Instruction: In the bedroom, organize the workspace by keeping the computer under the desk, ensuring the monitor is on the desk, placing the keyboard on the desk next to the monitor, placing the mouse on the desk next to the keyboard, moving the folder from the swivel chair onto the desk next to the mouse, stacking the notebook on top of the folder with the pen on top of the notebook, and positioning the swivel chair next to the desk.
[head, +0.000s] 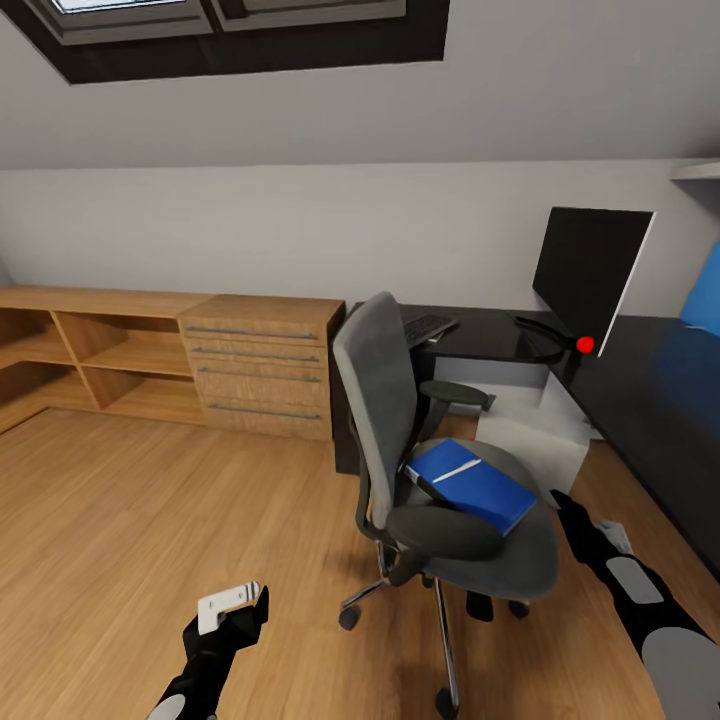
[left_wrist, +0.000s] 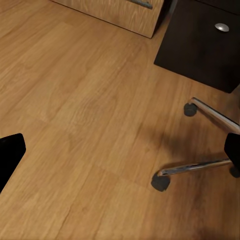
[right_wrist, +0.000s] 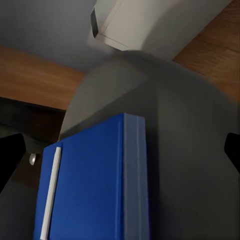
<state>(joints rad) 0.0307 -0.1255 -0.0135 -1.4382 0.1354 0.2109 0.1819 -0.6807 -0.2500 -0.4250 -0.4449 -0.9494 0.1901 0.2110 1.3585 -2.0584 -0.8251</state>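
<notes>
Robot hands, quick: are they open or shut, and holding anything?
Left gripper: open and empty, above the wooden floor.
Right gripper: open and empty, next to the bright-blue flat folder on the grey swivel chair.

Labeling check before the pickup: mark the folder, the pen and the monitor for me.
folder (head: 478, 487), head view, middle of the blue cover, on the chair seat.
pen (head: 448, 474), head view, mid-shaft of the white strip lying on the folder.
monitor (head: 590, 268), head view, centre of the black screen, on the desk.
</notes>
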